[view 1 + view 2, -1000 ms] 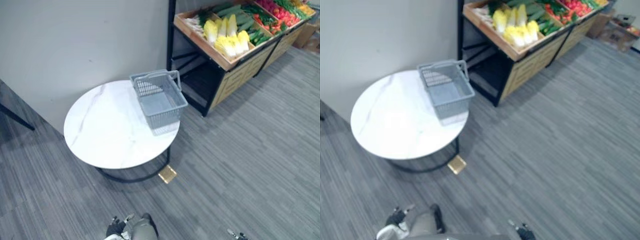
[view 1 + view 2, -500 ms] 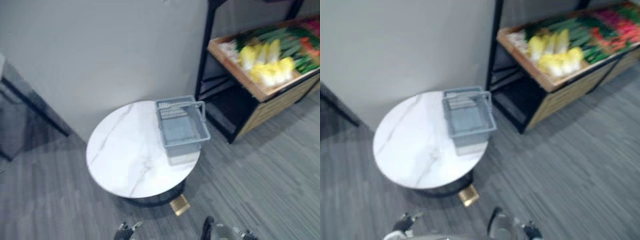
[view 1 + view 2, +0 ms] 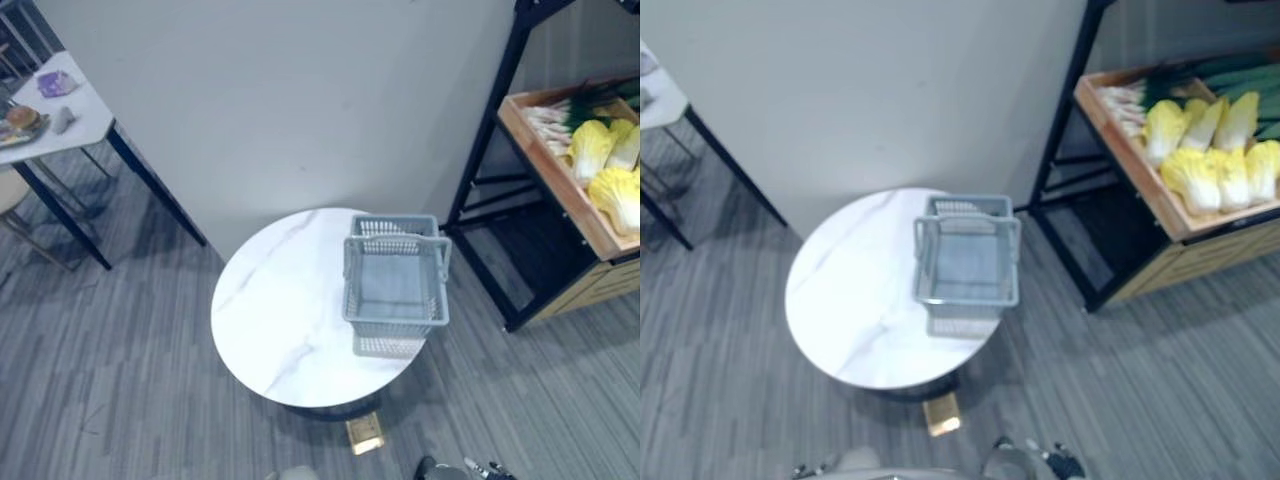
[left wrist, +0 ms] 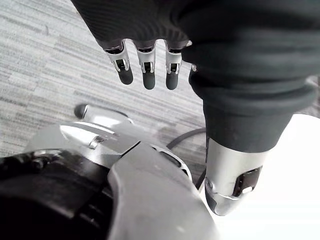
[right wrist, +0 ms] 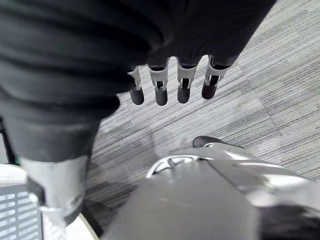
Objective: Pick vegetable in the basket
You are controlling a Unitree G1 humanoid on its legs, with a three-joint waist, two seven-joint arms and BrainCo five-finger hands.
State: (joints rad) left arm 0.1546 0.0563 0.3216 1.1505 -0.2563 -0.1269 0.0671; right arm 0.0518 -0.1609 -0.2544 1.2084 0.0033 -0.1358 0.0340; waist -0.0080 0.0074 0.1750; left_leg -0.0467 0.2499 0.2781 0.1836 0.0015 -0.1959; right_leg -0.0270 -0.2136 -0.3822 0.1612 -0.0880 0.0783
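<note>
A grey plastic basket with a handle stands on the right part of a round white marble table; its bottom shows bare. To the right, on a slanted wooden shelf tray, lie yellow napa cabbages, pale white stalks and long green vegetables. My left hand hangs low by my side with straight fingers, holding nothing. My right hand hangs the same way over the carpet, far from both basket and shelf.
A grey wall rises behind the table. The shelf has a black metal frame with a dark lower level. A second white table with blue legs and small items stands far left. A small tan block lies under the round table.
The camera has swung, so the table and basket sit nearer the centre and the shelf is at the right edge. The things themselves have not moved.
</note>
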